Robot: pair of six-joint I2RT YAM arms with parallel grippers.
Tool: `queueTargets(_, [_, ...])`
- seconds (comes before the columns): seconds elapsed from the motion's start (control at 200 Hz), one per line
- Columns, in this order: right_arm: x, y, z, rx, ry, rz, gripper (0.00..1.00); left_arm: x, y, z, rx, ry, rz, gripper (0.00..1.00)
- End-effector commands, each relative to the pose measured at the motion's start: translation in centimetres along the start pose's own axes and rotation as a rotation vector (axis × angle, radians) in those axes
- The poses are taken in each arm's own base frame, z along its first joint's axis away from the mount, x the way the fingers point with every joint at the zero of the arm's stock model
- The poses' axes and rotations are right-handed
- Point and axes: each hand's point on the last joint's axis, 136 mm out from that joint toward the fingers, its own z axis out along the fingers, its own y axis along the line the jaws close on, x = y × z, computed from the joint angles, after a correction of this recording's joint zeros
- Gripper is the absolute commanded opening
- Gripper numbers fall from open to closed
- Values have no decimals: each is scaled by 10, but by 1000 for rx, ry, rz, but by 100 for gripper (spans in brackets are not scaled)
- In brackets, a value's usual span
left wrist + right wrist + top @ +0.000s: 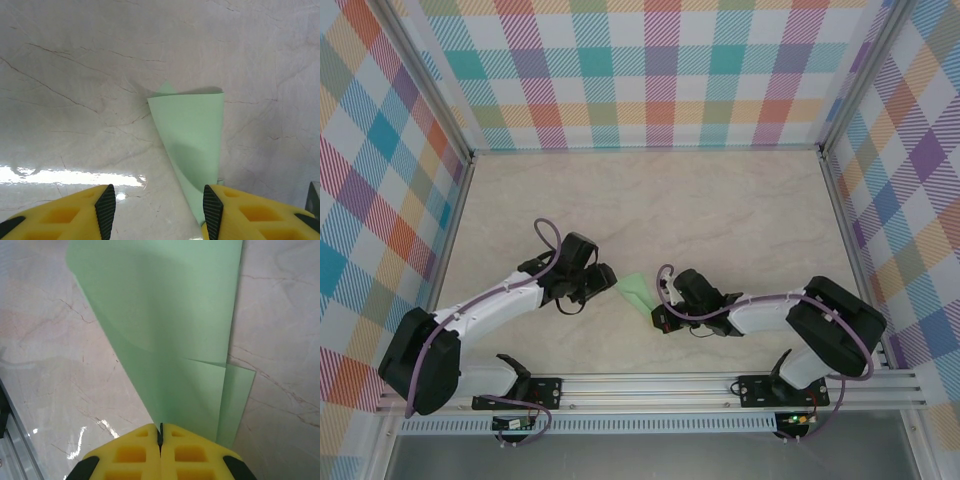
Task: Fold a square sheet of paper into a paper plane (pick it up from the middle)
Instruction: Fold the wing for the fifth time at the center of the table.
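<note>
The right hand (160, 431) is pinched shut on the narrow end of the sheet of paper (170, 315). The folded, pale green sheet fans out ahead of its fingertips, over the tabletop (50, 365). The left hand (159, 202) stands partly open with nothing between its fingers. The paper's tip lies just beside its right pad (212, 205); I cannot tell whether they touch.

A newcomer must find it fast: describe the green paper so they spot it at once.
On the marbled table, near its front edge, the left arm and right arm reach inward. Between them is the paper, its narrow end pinched in the right fingers. It is pale green, thin and folded, unlike the black-and-white arms.
</note>
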Motion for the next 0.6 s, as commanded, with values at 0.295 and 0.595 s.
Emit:
queueTargets(0.295, [0, -4, 4, 22, 18, 57, 1, 5, -2, -3, 24, 7, -16, 51])
queueTargets(0.595, [-13, 7, -9, -141, -76, 184, 0, 8, -1, 2, 40, 9, -34, 51])
